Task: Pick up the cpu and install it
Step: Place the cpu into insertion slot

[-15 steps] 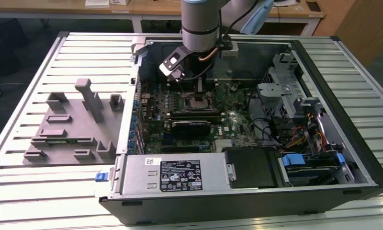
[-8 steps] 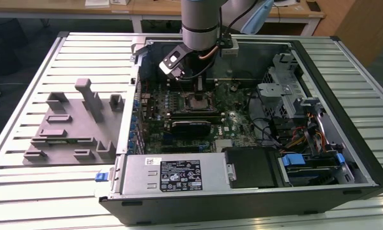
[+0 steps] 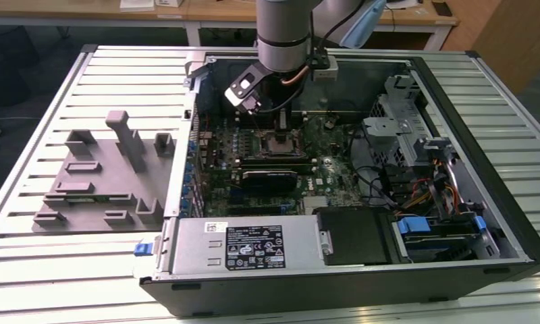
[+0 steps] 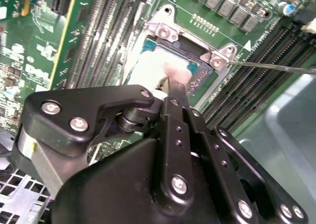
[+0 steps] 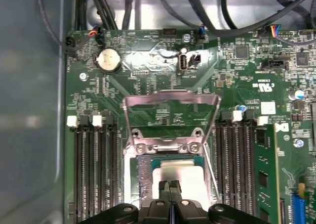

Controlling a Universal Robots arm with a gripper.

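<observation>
**Seated, not yet locked down**

The black two-finger gripper has its fingers pressed together and holds nothing. Its tips are on or just above the small square silvery-topped cpu. The cpu lies in the socket of the green motherboard. The hinged silver metal retention frame stands swung open (probably to give access). The gripper's body hides the cpu's near edge, so contact cannot be told.

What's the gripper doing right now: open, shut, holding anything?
Gripper: shut, fingertips together, nothing visibly held between them; the tips are over the top plate of the cpu, which lies in the socket.
</observation>
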